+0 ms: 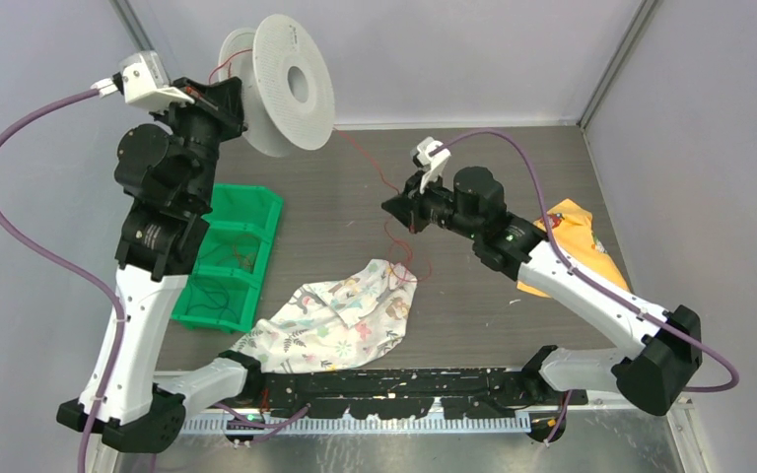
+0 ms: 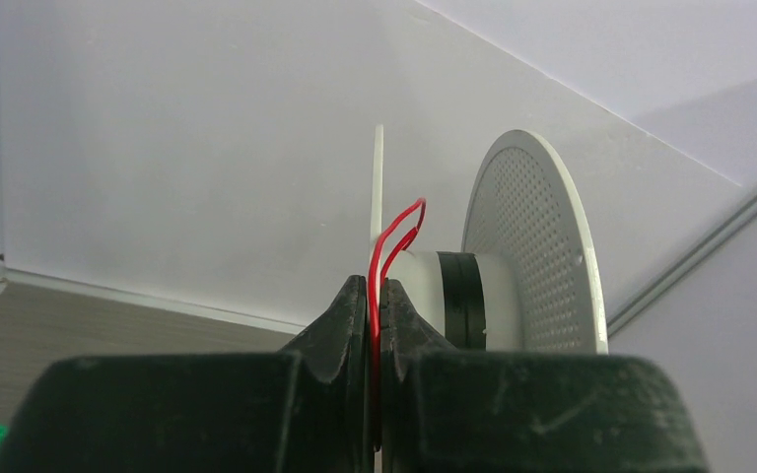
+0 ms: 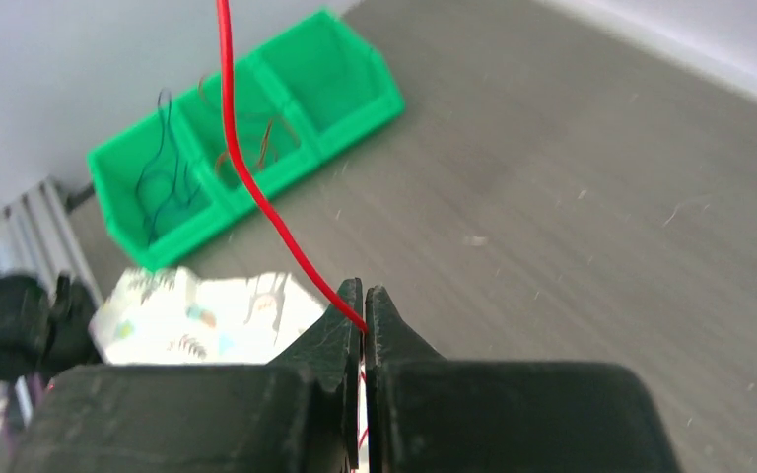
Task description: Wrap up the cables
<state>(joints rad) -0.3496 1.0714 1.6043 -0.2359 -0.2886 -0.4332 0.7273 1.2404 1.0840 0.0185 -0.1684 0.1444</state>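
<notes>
A thin red cable (image 1: 370,163) runs from a white perforated spool (image 1: 291,84) at the back left down to a loose tangle (image 1: 401,258) on the table. My left gripper (image 1: 229,99) is raised beside the spool. In the left wrist view my left gripper (image 2: 376,296) is shut on a loop of the red cable (image 2: 400,225), with the spool (image 2: 532,261) just beyond. My right gripper (image 1: 391,206) is well above the table's middle. In the right wrist view my right gripper (image 3: 364,301) is shut on the red cable (image 3: 256,192), which rises up and left.
A green compartment bin (image 1: 232,256) holding thin wires sits at the left, also in the right wrist view (image 3: 246,148). A patterned cloth (image 1: 340,315) lies at the front centre. An orange cloth (image 1: 577,241) lies at the right under my right arm.
</notes>
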